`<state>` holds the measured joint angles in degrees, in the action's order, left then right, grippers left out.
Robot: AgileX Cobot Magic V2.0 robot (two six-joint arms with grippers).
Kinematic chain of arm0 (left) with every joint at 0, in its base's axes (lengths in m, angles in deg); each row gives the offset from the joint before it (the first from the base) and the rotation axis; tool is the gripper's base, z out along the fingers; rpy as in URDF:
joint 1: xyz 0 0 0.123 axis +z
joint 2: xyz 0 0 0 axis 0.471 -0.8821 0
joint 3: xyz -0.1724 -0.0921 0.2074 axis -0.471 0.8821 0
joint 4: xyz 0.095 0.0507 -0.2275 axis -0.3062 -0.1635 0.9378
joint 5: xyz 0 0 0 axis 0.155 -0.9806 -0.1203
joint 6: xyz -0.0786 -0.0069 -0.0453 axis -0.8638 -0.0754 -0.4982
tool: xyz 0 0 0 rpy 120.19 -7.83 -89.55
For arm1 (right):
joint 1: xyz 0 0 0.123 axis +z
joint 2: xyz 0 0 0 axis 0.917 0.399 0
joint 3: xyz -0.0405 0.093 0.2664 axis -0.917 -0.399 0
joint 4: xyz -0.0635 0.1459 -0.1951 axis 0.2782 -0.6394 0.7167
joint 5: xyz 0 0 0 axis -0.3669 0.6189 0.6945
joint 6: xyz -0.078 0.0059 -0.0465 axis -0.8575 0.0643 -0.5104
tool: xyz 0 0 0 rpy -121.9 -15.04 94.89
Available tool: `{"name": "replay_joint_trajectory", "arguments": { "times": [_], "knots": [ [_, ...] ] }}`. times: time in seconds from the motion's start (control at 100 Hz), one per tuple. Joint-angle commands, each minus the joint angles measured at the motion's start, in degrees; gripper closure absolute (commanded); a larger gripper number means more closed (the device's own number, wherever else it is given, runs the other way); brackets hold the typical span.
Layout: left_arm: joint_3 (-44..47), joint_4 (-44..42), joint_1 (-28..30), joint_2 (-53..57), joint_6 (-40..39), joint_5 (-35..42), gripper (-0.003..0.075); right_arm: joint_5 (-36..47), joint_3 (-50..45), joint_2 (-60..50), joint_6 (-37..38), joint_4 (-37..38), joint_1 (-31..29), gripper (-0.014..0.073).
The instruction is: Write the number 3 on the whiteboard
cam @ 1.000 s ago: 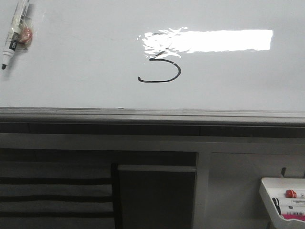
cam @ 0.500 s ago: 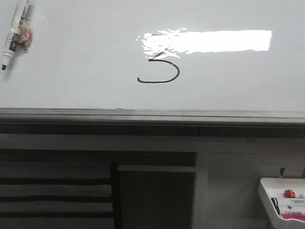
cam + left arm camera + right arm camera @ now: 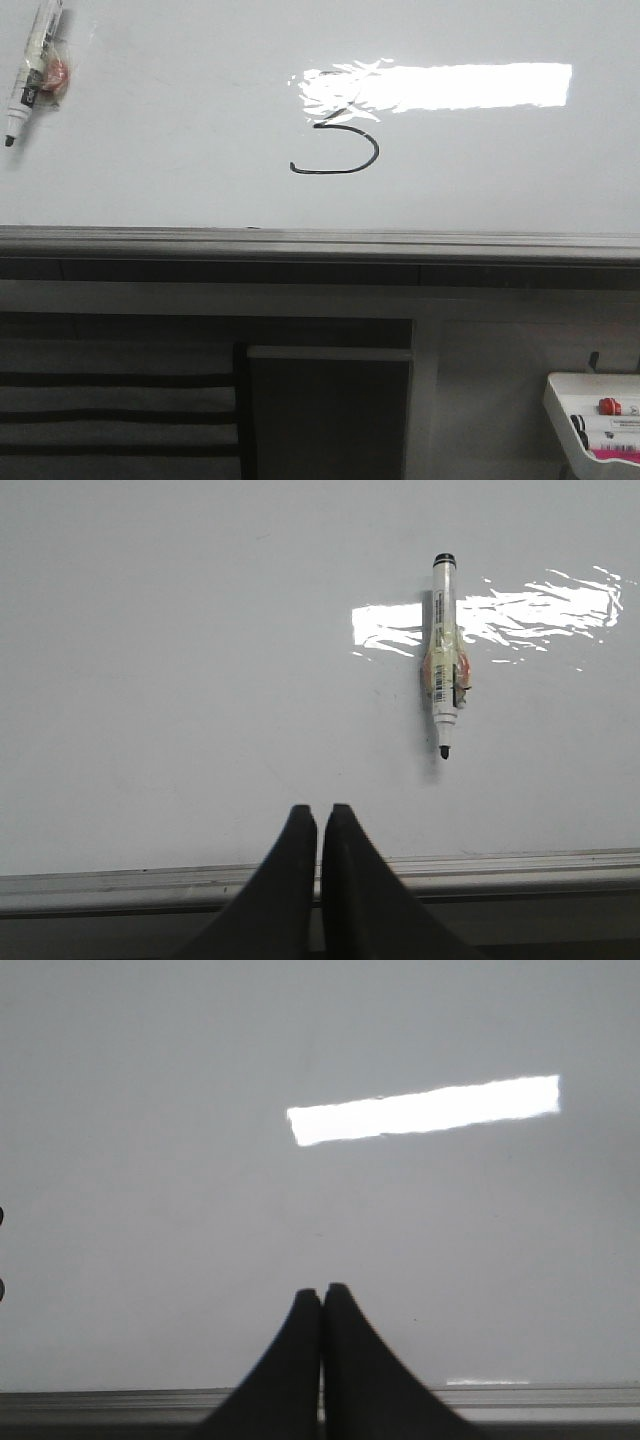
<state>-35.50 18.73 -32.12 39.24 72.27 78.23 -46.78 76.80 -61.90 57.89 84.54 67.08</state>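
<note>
The whiteboard [image 3: 150,180] fills the upper half of the front view, with its grey rail [image 3: 320,243] below. The number 3 [image 3: 340,150] is drawn in black on it; its upper part is lost in a bright glare patch. A marker [image 3: 28,70] clings to the board at the far left, tip down; it also shows in the left wrist view [image 3: 445,670]. My left gripper [image 3: 320,815] is shut and empty, in front of the board's lower edge, apart from the marker. My right gripper [image 3: 322,1295] is shut and empty before bare board [image 3: 150,1160]. Neither gripper shows in the front view.
A small white marker tray [image 3: 565,400] with markers hangs at the lower right, below the rail. A dark cabinet panel [image 3: 325,415] and striped slats [image 3: 110,400] lie under the board. A ceiling light's glare [image 3: 440,85] reflects on the board.
</note>
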Motion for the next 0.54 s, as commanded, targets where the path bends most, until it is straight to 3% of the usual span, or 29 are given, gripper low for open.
{"name": "replay_joint_trajectory", "arguments": {
  "times": [0.0,0.53],
  "knots": [
    [0.2,0.1,0.2,1.9,-0.7,4.7,0.0739,4.4,-1.3,-1.2,0.2,-0.3,-0.3,0.0673],
    [0.2,0.1,0.2,1.9,-0.7,4.7,0.0739,3.6,-1.3,-1.2,0.2,-0.3,-0.3,0.0673]
  ]
}}
